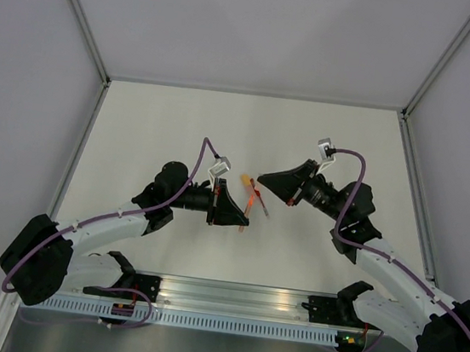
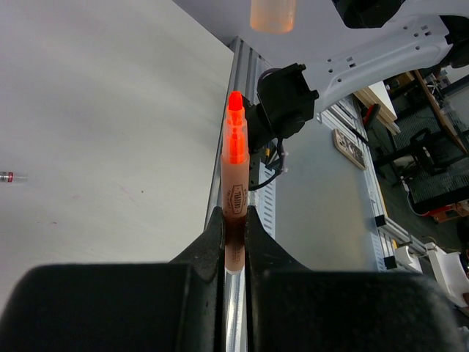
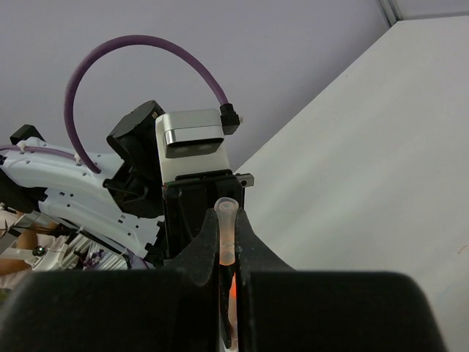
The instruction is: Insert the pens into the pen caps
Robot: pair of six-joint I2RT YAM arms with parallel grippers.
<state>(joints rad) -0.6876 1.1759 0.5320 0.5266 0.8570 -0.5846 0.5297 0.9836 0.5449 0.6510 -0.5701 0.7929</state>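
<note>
Orange and slim, the pen (image 2: 234, 172) sits clamped in my left pincer (image 2: 234, 214). Its bright tip sticks well out past the fingertips, above the middle of the bench (image 1: 164, 124). My right pincer (image 3: 227, 220) is closed tight on the pale orange cap (image 3: 226, 233). The cap hangs near the pen's tip, slightly off to one side and not touching.
</note>
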